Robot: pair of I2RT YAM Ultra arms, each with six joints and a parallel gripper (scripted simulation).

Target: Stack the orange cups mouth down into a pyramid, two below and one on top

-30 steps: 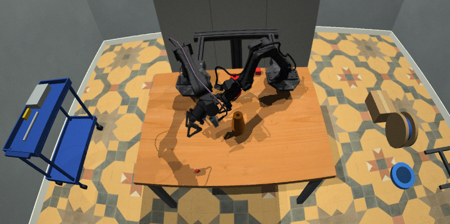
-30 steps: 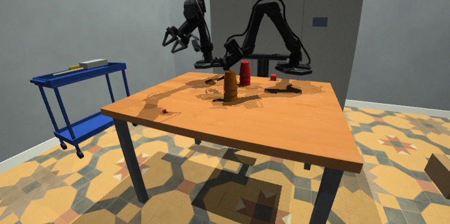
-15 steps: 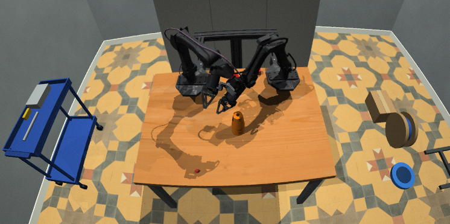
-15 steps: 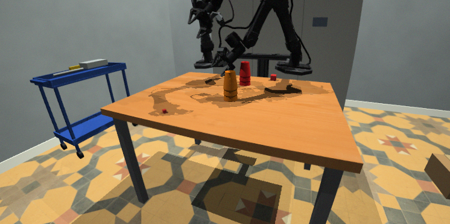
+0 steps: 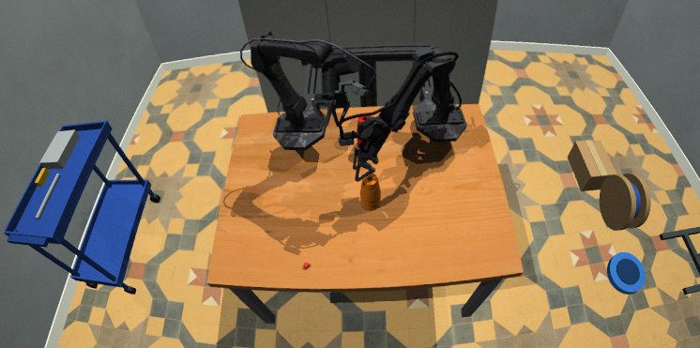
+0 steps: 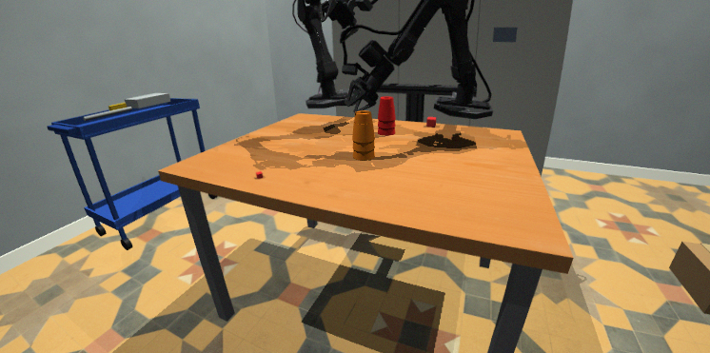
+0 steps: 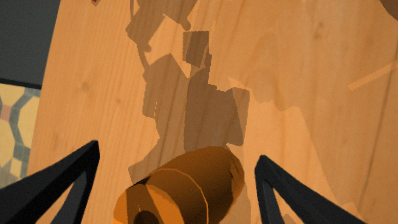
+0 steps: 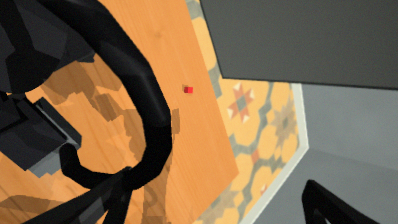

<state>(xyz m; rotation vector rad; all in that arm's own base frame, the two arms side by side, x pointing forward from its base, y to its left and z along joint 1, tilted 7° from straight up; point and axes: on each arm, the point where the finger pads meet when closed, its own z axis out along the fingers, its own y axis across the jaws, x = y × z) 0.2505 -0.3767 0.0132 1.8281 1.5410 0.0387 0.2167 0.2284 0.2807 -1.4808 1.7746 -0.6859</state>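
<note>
The orange cups [image 5: 371, 193] [image 6: 364, 127] [image 7: 197, 175] stand mouth down, nested in one upright stack near the table's middle. My left gripper [image 5: 365, 169] [image 6: 353, 105] is open beside and above the stack's top; in the left wrist view the cups show low between its spread fingers. From these frames I cannot tell whether a finger touches them. My right gripper [image 8: 218, 182] is open and empty, high over the back of the table; its fingers are hard to make out among the arm links in the top and exterior views.
A red nested cup stack [image 5: 363, 125] [image 6: 386, 109] stands behind the orange one, partly hidden by the left arm. A small red cube [image 5: 306, 265] [image 6: 259, 175] lies near the front edge. Another red cube [image 6: 431, 121] lies at the back. The arms stand close together over the back middle.
</note>
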